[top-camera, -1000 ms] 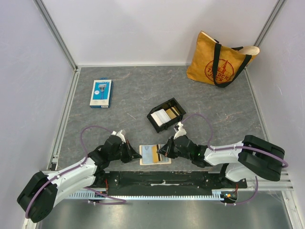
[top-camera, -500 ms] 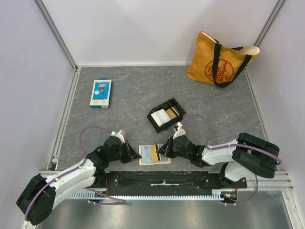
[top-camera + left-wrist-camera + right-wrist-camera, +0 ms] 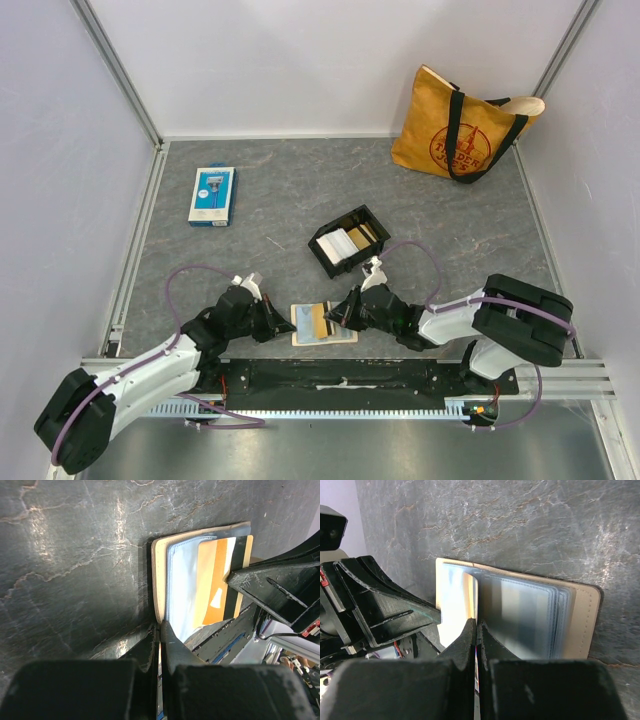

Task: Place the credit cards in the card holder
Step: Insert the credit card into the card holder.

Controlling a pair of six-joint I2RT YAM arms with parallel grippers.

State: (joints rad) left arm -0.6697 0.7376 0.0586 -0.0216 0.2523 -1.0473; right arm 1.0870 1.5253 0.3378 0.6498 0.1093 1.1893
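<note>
While my right gripper (image 3: 477,624) clamps a gold credit card (image 3: 214,580) over the card holder (image 3: 158,575), my left gripper (image 3: 160,626) rests closed at its opposite edge; black tray (image 3: 320,258) well apart.

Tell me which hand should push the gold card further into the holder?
Probably the right hand: it grips the gold card, partly inside the card holder's clear sleeve. The left hand pinches the holder's opposite edge.

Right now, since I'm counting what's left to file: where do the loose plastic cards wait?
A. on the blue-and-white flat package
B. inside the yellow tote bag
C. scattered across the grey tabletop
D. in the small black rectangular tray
D: the top view shows white and gold cards packed together inside the black tray at mid-table.
</note>
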